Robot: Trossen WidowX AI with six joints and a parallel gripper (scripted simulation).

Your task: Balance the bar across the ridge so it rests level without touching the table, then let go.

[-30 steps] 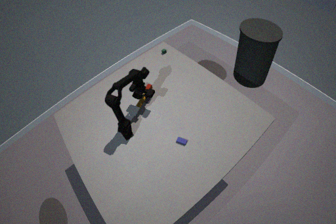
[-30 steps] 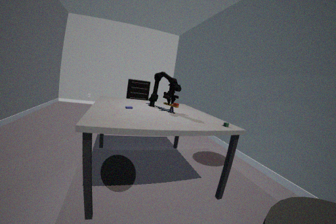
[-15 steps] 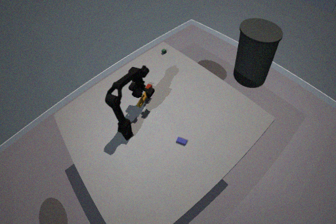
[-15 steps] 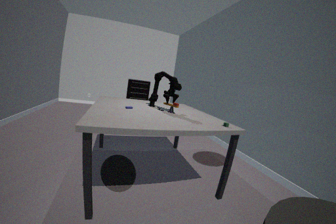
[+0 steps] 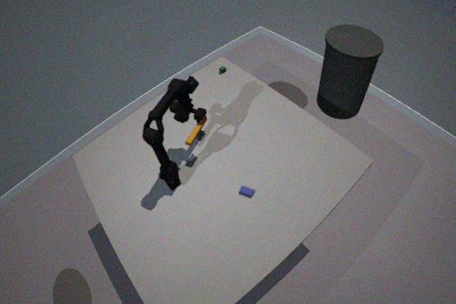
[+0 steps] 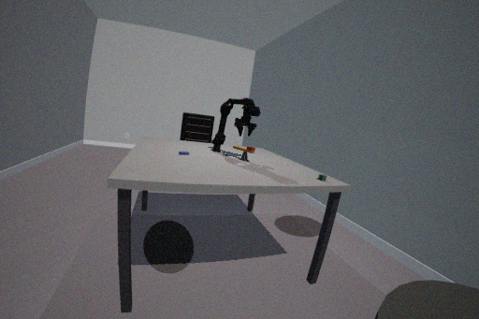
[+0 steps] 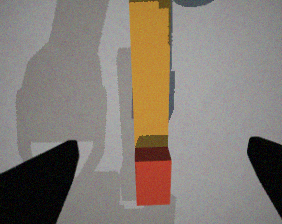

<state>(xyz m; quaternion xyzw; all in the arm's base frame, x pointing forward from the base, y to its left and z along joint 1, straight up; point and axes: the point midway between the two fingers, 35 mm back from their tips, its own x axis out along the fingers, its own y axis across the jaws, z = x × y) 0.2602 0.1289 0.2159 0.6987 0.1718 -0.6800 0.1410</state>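
Note:
The yellow bar (image 5: 194, 135) (image 6: 240, 148) (image 7: 151, 75) has a red block (image 5: 203, 120) (image 6: 251, 150) (image 7: 153, 183) at one end. It lies across the small dark ridge (image 5: 201, 135) (image 6: 244, 156), clear of the table, and looks about level; a slight tilt cannot be told. The ridge is nearer the red end than the far end. My gripper (image 6: 245, 135) (image 7: 163, 146) is wide open and empty above the bar. In the wrist view its fingers stand apart on either side of the bar's red end, touching neither side.
A blue block (image 5: 247, 191) (image 6: 183, 152) lies on the table (image 5: 289, 162) (image 6: 164, 172), well away from the ridge. A small green block (image 5: 223, 69) (image 6: 322, 178) is near the table's edge. A large dark bin (image 5: 347, 73) stands beyond the table. Arm shadows cross the tabletop around the bar.

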